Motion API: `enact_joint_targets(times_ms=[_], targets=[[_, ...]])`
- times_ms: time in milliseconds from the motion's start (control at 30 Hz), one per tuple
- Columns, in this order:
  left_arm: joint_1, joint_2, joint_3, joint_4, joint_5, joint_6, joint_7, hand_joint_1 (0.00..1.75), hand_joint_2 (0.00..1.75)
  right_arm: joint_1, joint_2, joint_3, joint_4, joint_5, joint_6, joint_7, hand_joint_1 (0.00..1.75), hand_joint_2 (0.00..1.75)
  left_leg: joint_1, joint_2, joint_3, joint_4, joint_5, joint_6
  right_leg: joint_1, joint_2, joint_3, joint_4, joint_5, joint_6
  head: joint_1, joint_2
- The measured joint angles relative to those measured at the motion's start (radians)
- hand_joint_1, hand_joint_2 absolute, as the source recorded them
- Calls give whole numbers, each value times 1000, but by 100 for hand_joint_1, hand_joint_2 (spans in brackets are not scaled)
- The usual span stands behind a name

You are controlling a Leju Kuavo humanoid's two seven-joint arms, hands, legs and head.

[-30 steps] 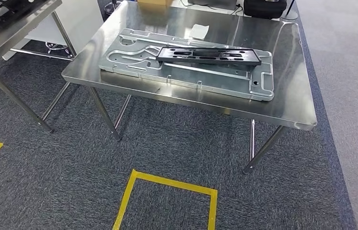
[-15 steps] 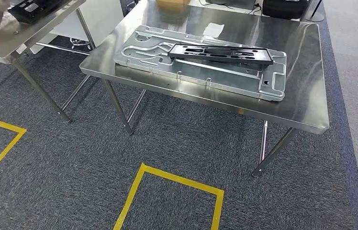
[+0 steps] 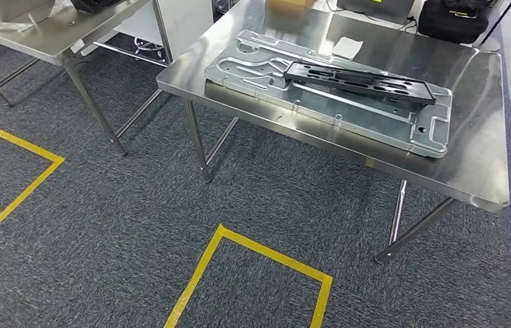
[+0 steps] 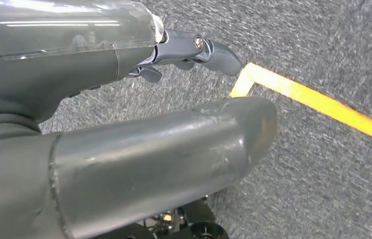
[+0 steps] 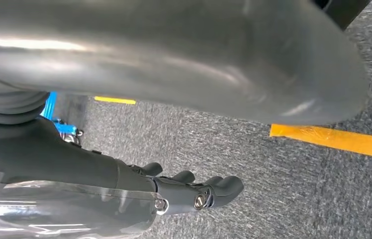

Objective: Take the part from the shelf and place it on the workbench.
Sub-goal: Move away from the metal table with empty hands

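A long black part (image 3: pixel 358 80) lies flat on a large silver metal plate (image 3: pixel 369 117), which rests on the steel workbench (image 3: pixel 475 154) at the upper right of the head view. My left hand (image 4: pixel 99 89) hangs over the grey carpet with its thumb and dark fingers (image 4: pixel 214 52) apart and nothing in them. My right hand (image 5: pixel 74 159) hangs the same way, its fingers (image 5: pixel 209 191) spread from the thumb and holding nothing.
A second steel table (image 3: pixel 54 34) stands at the upper left with a dark object (image 3: pixel 99 4) at its far edge. Yellow tape squares (image 3: pixel 239 242) (image 3: pixel 27 181) mark the carpet. A black bag (image 3: pixel 454 19) and a white paper (image 3: pixel 347 46) sit at the workbench's back.
The whole head picture has shifted right and tilted, its right side lower, so the camera has turned left. The part and plate lie as before on the workbench.
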Motion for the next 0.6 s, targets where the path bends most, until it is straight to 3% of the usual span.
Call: enact_joint_targets(times_ms=[33,133,200,267,333,433,467,500,533,600], targets=[[0,0,0,0,-1,0,0,0,0,0,0,0,0,0,0,-1,0,0,-2,-9,-1,2,1,0,0,2,16,-30,27,-4,0,0],[-2,-1,0,0,-4,-1,-2,0,0,0,-2,0,1,-2,1,-3,0,0,-8,-33,-4,10,1,-5,4,39,112,-234,126,-23,0,0],[-5,-2,0,0,-6,-1,-3,0,0,-1,-2,0,3,-3,3,-3,0,0,-7,-45,-13,14,4,-14,7,54,134,-292,140,-29,-1,0],[-6,-1,0,-1,-8,-1,-4,0,0,-3,-1,0,5,-3,4,-2,0,0,-5,-57,-19,15,8,-26,6,40,133,-299,146,-31,0,0],[-5,1,0,-1,-9,-1,-5,0,0,-3,1,0,7,-4,6,2,0,0,-7,-48,-33,42,-11,-37,-1,23,136,-311,155,-39,-3,0],[-6,2,0,-1,-9,-2,-10,0,0,-3,3,0,11,-4,7,18,0,0,1,-7,-111,216,-106,-54,-3,-7,135,-316,159,-45,-13,0],[-7,2,0,-1,-9,-2,-14,0,0,-2,3,0,12,-4,6,22,0,0,5,0,-137,275,-129,-59,-2,-17,133,-315,159,-45,-13,0],[-7,2,1,-1,-9,-2,-19,0,0,-3,3,-1,13,-5,4,26,0,0,9,4,-148,301,-131,-63,-3,-28,132,-313,158,-44,-13,0],[-7,2,2,-1,-9,-3,-23,0,0,-3,3,-1,14,-6,2,28,0,0,12,8,-138,286,-114,-66,-3,-37,131,-310,157,-42,-14,0],[-7,2,6,-2,-9,-3,-29,0,0,-4,3,-1,15,-8,0,32,0,0,16,33,-67,155,-51,-69,-5,-56,131,-303,152,-35,-14,0]])
